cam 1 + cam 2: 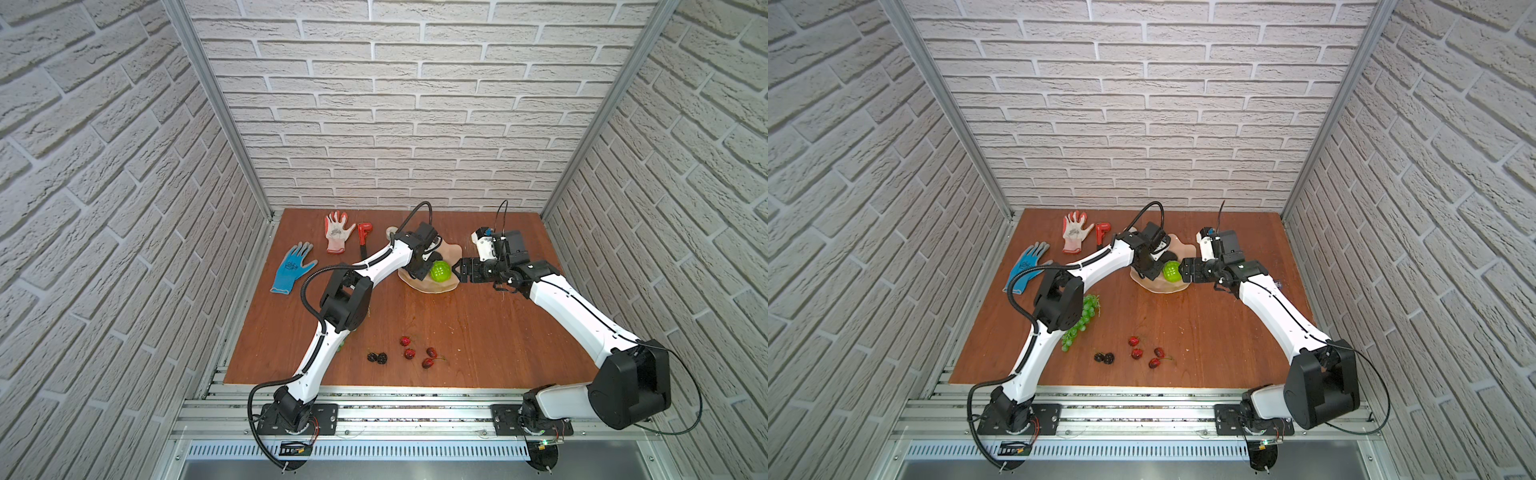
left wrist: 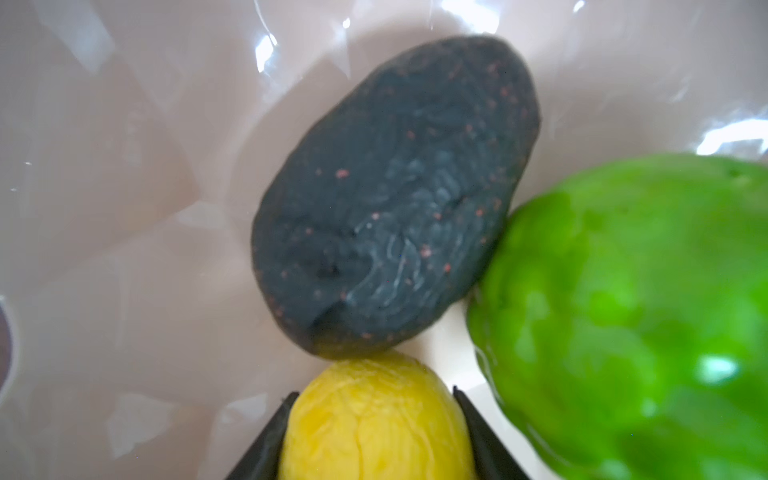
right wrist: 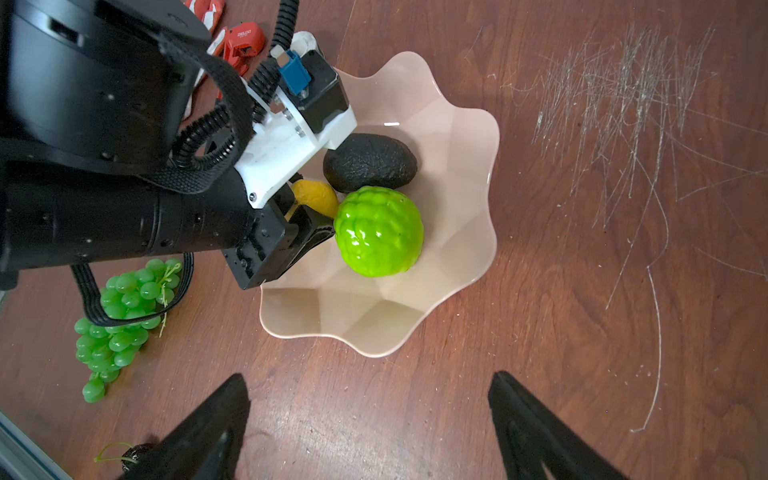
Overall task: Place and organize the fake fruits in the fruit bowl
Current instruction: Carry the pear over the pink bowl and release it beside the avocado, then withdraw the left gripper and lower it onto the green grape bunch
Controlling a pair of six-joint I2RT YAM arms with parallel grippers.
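The left gripper point(image 2: 374, 392) is down in the bowl point(image 3: 374, 320). Its two black fingers point(image 2: 266, 440) sit on both sides of the lemon point(image 2: 374, 432) and touch it, but they are opening to let the lemon go. The lemon is small, yellow and wrinkly. Its tip touches the avocado point(image 2: 386, 199), which is almost black with tiny red dots. The avocado leans on the green ball point(image 2: 623, 324), which is bright, shiny and bumpy. All three lie inside the bowl. The bowl is pale pink and shiny with a wavy rim. It is much bigger than any fruit.

The right gripper point(image 3: 370, 415) hangs over the table point(image 3: 582, 332) just beside the bowl. Its fingers are spread wide and hold nothing.

The grapes point(image 3: 120, 307) lie on the table by the left arm, outside the bowl. In a top view, two blackberries point(image 1: 381, 358) and four red berries point(image 1: 409, 354) lie near the front of the table, well apart from the bowl.

Farther back on the left lies a red wrench point(image 3: 243, 41) with the word "DELIXI" on it. Beside it are a white and red glove point(image 1: 337, 232) and a blue glove point(image 1: 293, 268). Both gloves have print on them, too small to read.
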